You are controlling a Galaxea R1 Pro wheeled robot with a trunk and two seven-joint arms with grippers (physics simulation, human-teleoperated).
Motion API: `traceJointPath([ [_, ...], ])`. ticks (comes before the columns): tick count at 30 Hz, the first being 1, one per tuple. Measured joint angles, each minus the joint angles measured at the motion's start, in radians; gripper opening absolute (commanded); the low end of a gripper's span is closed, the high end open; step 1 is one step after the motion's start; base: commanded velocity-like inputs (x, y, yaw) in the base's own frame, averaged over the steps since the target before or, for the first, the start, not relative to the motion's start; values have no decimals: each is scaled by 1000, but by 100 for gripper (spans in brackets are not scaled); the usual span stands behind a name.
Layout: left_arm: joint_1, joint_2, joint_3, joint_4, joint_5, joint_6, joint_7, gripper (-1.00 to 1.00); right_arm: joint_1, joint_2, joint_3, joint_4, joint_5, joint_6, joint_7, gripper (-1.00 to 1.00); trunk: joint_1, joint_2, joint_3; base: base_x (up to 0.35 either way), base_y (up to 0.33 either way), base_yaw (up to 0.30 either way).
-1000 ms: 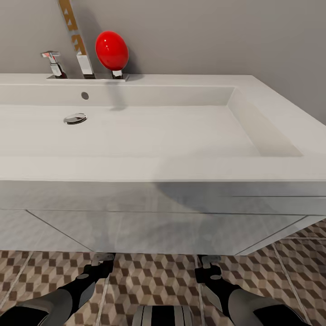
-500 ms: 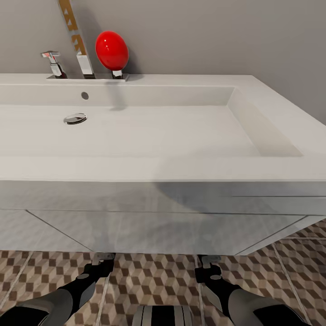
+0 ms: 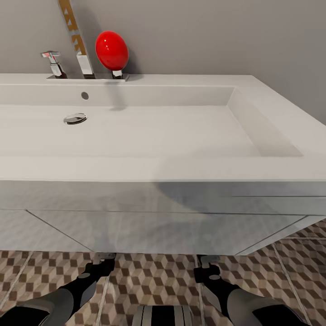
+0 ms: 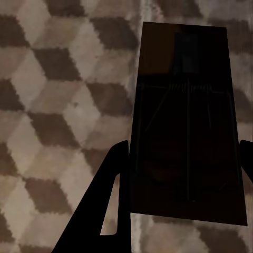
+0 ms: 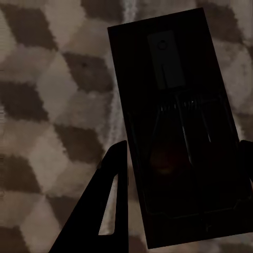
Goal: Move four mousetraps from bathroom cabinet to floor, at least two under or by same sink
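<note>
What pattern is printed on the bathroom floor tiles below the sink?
A 3D-cube pattern in brown, beige and cream on the bathroom floor, clearest in the left wrist view.

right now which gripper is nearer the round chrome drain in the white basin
Left. The left gripper sits low over the cube-patterned floor tiles, almost straight below the round chrome drain; the right gripper is further off toward the sink's right side.

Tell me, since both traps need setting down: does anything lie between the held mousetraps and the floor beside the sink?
Nothing visible does. Each mousetrap hangs between its gripper's fingers over bare patterned bathroom floor, just in front of the sink vanity.
</note>
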Motion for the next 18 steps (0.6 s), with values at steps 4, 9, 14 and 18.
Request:
traceJointPath([
  [4,0,-1,-1,0,-2,-4,0,-100,0,3,-1,0,1,0,0,-100,0,0,0,0,0,0],
  [9,0,-12,-2,-1,-5,-14,0,-100,0,5,-1,-2,2,0,0,-100,0,0,0,0,0,0],
  [14,0,-19,-3,-1,-6,-28,0,-100,0,5,-1,-2,2,0,0,-100,0,0,0,0,0,0],
  [18,0,-19,-3,-1,-6,-31,0,-100,0,5,-1,-2,2,0,0,-100,0,0,0,0,0,0],
])
